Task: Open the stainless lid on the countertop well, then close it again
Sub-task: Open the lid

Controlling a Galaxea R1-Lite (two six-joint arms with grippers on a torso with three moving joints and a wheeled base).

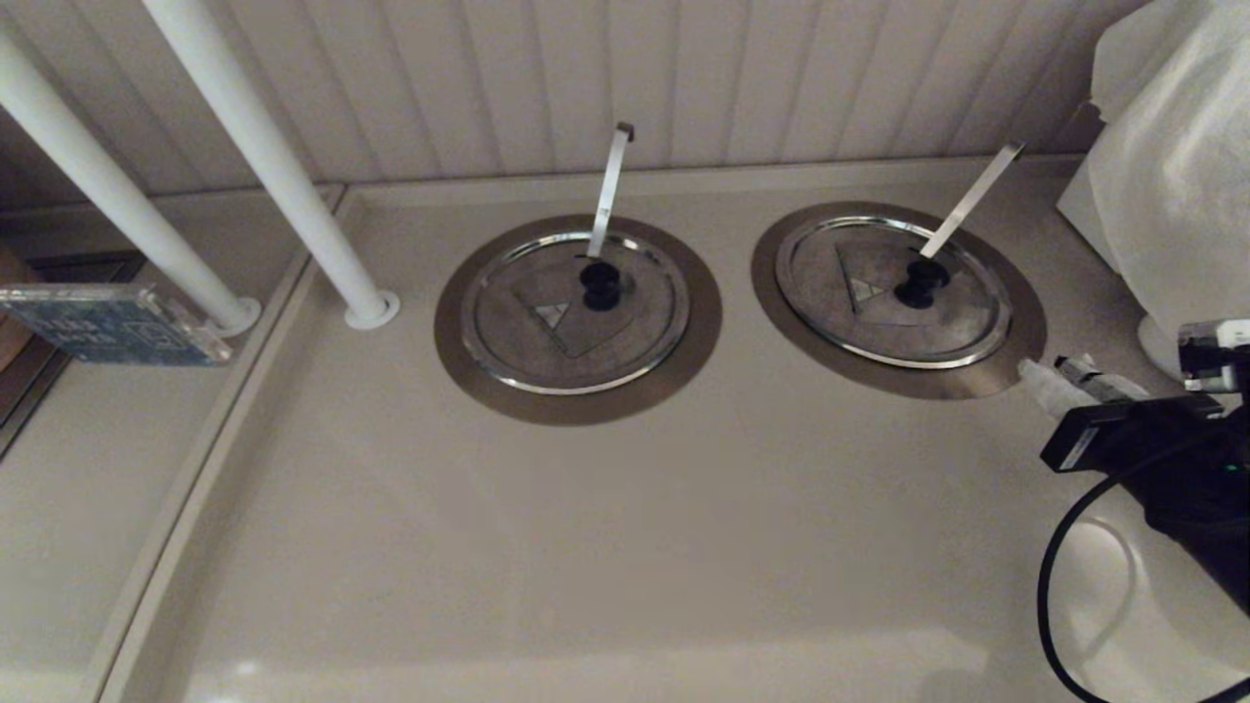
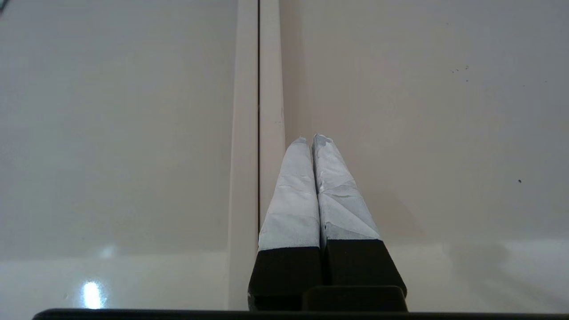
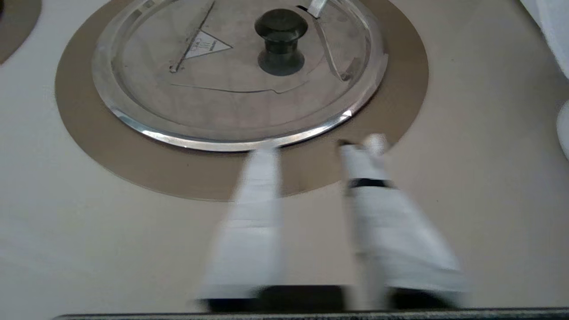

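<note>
The stainless lid (image 1: pixel 879 303) lies flat and closed on the right countertop well, whose bronze-grey ring (image 1: pixel 908 383) frames it. The lid has a black knob (image 1: pixel 920 281), and a ladle handle (image 1: pixel 972 200) sticks up through its slot. My right gripper (image 1: pixel 1060 376) is open just off the ring's near right edge. The right wrist view shows the lid (image 3: pixel 231 98), the knob (image 3: pixel 281 40), a triangle sticker (image 3: pixel 204 44) and the ring (image 3: pixel 133 155) ahead of the open gripper (image 3: pixel 315 149). My left gripper (image 2: pixel 311 138) is shut on nothing over a counter seam.
A twin lid (image 1: pixel 547 342) with its own ladle handle (image 1: pixel 610 186) covers the left well. Two white poles (image 1: pixel 264 156) rise at the back left beside a blue board (image 1: pixel 107 322). A white wrapped object (image 1: pixel 1172 176) stands at the far right, and a panelled wall runs behind.
</note>
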